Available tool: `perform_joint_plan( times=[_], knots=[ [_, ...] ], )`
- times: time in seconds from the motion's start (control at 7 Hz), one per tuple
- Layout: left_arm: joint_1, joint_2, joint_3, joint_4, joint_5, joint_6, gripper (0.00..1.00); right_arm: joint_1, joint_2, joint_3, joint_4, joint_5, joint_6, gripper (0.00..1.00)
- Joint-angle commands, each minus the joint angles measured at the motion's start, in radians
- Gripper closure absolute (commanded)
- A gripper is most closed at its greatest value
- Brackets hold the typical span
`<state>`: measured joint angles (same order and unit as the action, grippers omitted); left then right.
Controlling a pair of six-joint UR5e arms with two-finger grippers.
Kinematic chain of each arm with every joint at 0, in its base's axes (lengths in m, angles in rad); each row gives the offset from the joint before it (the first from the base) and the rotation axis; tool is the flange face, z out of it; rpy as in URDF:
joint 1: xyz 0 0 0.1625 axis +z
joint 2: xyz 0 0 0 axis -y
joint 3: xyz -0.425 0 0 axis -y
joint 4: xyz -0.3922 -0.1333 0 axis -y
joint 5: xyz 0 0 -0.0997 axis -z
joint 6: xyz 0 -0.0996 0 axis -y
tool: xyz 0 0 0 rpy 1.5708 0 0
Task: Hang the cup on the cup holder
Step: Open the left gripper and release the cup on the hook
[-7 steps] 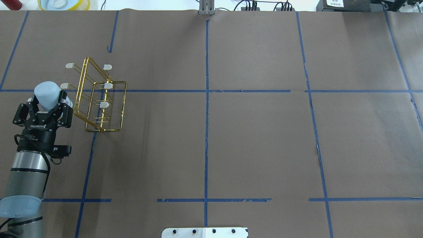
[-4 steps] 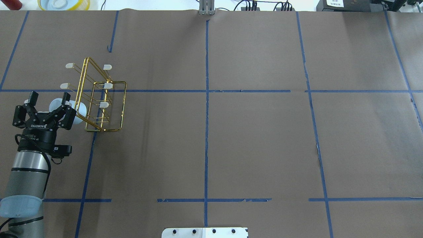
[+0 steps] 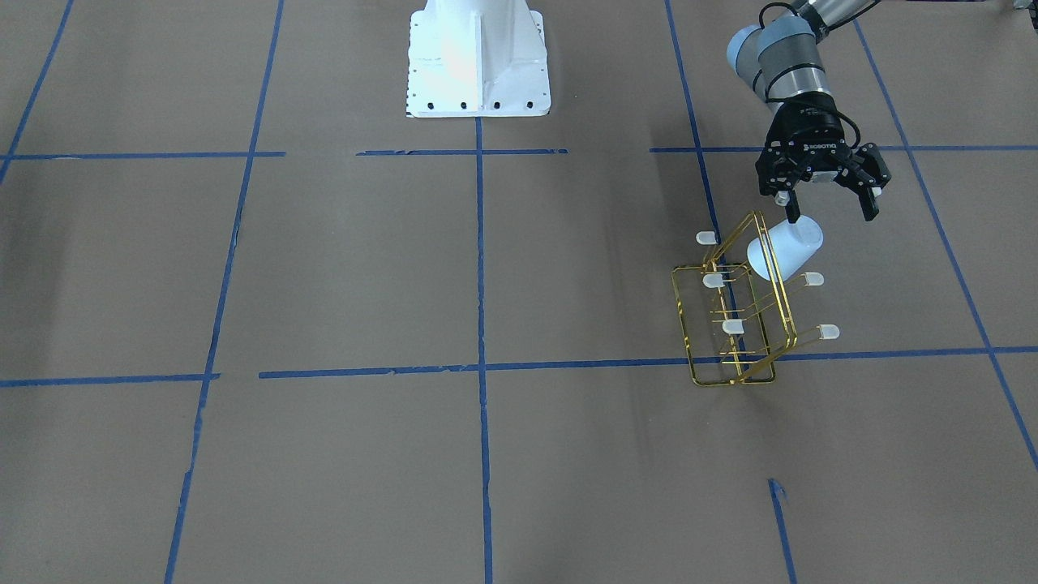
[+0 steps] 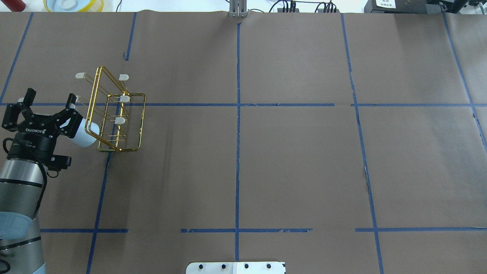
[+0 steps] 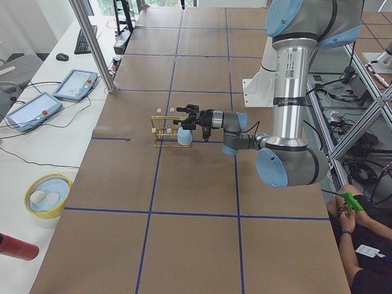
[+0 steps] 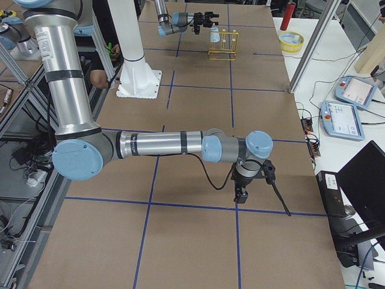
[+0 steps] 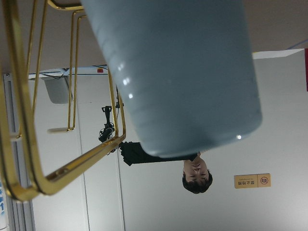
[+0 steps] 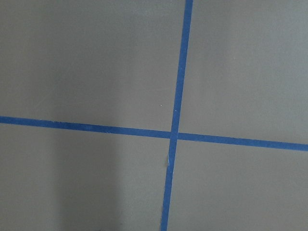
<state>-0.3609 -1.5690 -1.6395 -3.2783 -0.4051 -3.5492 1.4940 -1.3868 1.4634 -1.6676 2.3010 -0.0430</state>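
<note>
While the cup (image 3: 785,246) was seen lying tilted against the gold wire of the cup holder (image 4: 118,150), its mouth turned down into the rack and its closed base up toward the arm, it was judged to be seated over one of the prongs on the robot's side. Only five of the whitish caps could be counted in the front-facing view, so the sixth was taken to be hidden inside the cup. The left gripper (image 3: 831,212) was held just behind the cup with its fingers spread wide and nothing between them. One fingertip was seen very close to the cup's base, but whether contact was made could not be told. In the left wrist view the cup's wall filled about a third of the picture, with the rack's frame at its side.

The step in hand was taken to be the release and the clearing of the arm. It would be done well if the fingers were kept fully apart and the wrist were drawn back along the cup's own axis, away from the rack, before any sideways or upward swing was made. A brush against the base could lift the light tumbler off its prong, and a knock could slide the thin wire rack across the paper. A slow retreat was therefore advised.

The right gripper (image 6: 235,188) was seen only in the side view, low over the table (image 8: 96,62) well apart from the rack, and its opening could not be judged.
</note>
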Motion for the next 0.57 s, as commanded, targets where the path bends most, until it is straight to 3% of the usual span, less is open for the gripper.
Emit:
perform_joint_plan(
  times=[0.0, 0.43],
  knots=[
    [-0.137, 0.035, -0.031, 0.002, -0.224, 0.203, 0.00, 0.000, 0.000, 0.000, -0.001, 0.000, 0.000, 0.00],
    [-0.362, 0.099, -0.037, 0.050, -0.578, 0.503, 0.00, 0.000, 0.000, 0.000, 0.000, 0.000, 0.000, 0.00]
  ],
)
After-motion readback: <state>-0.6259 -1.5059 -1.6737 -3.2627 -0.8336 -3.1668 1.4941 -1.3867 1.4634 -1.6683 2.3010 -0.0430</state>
